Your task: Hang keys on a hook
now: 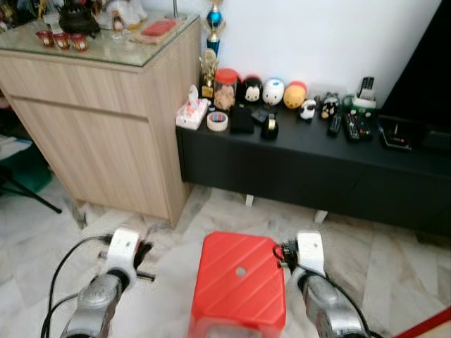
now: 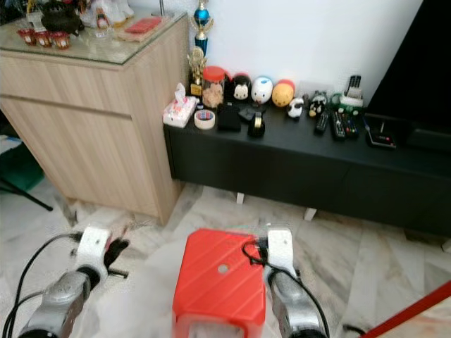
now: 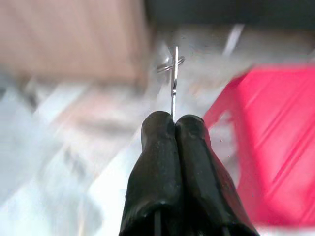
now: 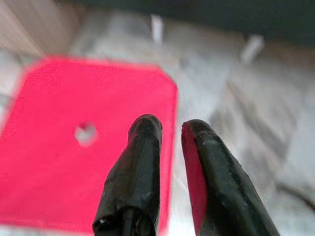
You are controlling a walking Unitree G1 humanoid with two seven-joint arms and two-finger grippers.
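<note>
Jaws of the left gripper (image 3: 173,129) are pinching together on the keys (image 3: 173,73), gripping a thin metal blade edge-on, ring (image 3: 171,64) dangling past the tip. Right gripper (image 4: 170,130) is hovering over the red stool (image 1: 239,282), jaws slightly apart, holding nothing. Keys are sitting just left of the stool, above the floor. Likely light, stiff, slick metal; gripping the flat blade is leaving the ring free for a hook. No hook visible.
</note>
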